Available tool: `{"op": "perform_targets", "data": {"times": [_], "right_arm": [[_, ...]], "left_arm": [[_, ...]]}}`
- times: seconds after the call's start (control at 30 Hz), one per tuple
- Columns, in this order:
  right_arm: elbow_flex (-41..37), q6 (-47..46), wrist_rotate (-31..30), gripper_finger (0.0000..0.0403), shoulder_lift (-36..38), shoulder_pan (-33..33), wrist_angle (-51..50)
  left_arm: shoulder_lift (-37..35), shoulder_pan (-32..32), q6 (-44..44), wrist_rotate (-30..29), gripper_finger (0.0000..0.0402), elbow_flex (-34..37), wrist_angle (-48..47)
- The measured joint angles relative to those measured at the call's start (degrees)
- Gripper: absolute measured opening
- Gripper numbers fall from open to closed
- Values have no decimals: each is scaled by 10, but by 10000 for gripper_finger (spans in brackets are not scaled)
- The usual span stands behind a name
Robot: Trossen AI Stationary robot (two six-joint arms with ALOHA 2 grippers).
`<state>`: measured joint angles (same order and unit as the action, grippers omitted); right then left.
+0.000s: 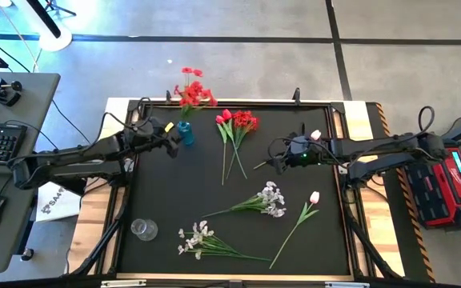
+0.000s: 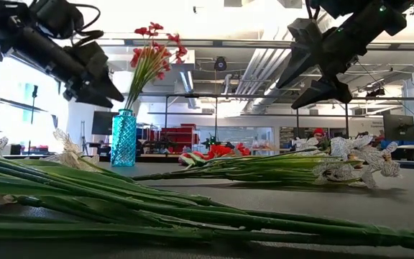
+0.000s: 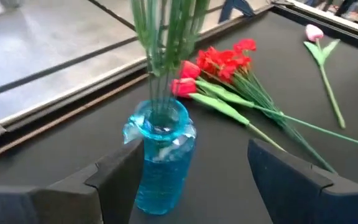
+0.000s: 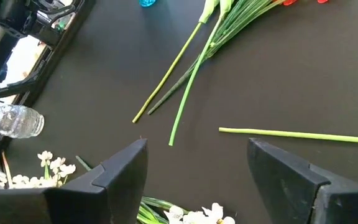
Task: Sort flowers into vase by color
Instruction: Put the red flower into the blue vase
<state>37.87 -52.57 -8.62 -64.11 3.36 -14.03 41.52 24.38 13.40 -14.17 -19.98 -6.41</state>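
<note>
Black matting covers the desk (image 1: 166, 208), and everything can be placed from the blue vase (image 1: 186, 133) standing near its far edge. A red small-bloom bunch (image 1: 190, 92) stands upright in that vase, stems down in the neck, blooms leaning out past the desk's rim. The left gripper (image 1: 172, 137) hangs just beside the vase, its fingers spread either side of the glass in the left wrist view and pinching nothing. Just to the right of the vase lie two red tulips (image 1: 226, 118) and another red bunch (image 1: 245, 121), their stems running toward the near edge. The right gripper (image 1: 282, 160) hovers farther right of the vase, over bare matting near those stem ends, its fingers spread wide and empty. A pink tulip (image 1: 314, 197) lies well to the right of the vase, nearer the front, beside a white spray (image 1: 270, 199). A second white spray (image 1: 196, 238) lies toward the front, with a clear glass vase (image 1: 143, 230) just left of it, well away from the blue one.
</note>
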Motion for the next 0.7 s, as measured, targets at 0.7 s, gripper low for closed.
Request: {"op": "perform_targets", "data": {"times": [0.7], "right_arm": [[178, -30, 73, 216, -402, 161, 197]], "left_arm": [[-34, -39, 45, 31, 273, -42, -129]]}}
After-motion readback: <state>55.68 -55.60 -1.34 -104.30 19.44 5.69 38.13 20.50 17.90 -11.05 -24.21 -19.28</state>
